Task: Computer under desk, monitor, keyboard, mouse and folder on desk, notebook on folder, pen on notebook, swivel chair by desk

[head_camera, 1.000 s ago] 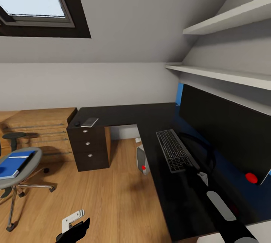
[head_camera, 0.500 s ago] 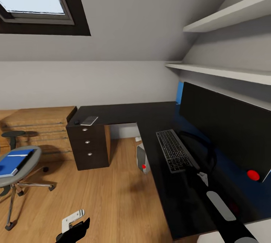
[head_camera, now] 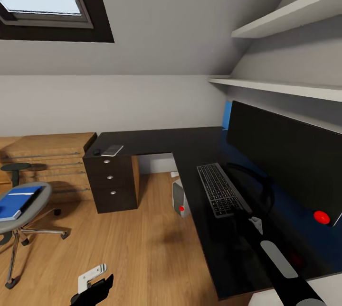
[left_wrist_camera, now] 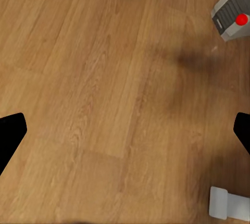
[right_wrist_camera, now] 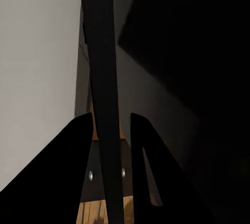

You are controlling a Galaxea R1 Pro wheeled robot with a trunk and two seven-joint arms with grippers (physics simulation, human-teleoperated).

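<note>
From the head camera I see the black L-shaped desk (head_camera: 156,139) running along the far wall and down the right side. The monitor (head_camera: 285,154) stands on its right part, and the keyboard (head_camera: 219,189) is held in my right gripper just left of the monitor, over the desk. At the far left corner of the desk, above the 3-drawer pedestal (head_camera: 110,183), I make out a small dark mouse (head_camera: 97,152) with a light flat item (head_camera: 112,150) just beside it; I cannot tell what that item is. The computer (head_camera: 179,199) sits on the wooden floor (head_camera: 137,249) under the desk's inner edge, its red button facing me; the left wrist camera shows it too (left_wrist_camera: 232,16). The swivel chair (head_camera: 21,220) is far off to the left, well apart from the desk, with the blue folder (head_camera: 18,202) lying on its seat.

My left gripper (left_wrist_camera: 125,130) hangs low over bare floor, its 2 dark fingertips (left_wrist_camera: 10,133) spread wide with nothing between them. My right gripper (right_wrist_camera: 109,146) is over the near right stretch of the desk; its 2 fingers (right_wrist_camera: 141,151) sit either side of the keyboard, seen edge-on, but the picture is too dark for me to tell how far apart they are.
</note>
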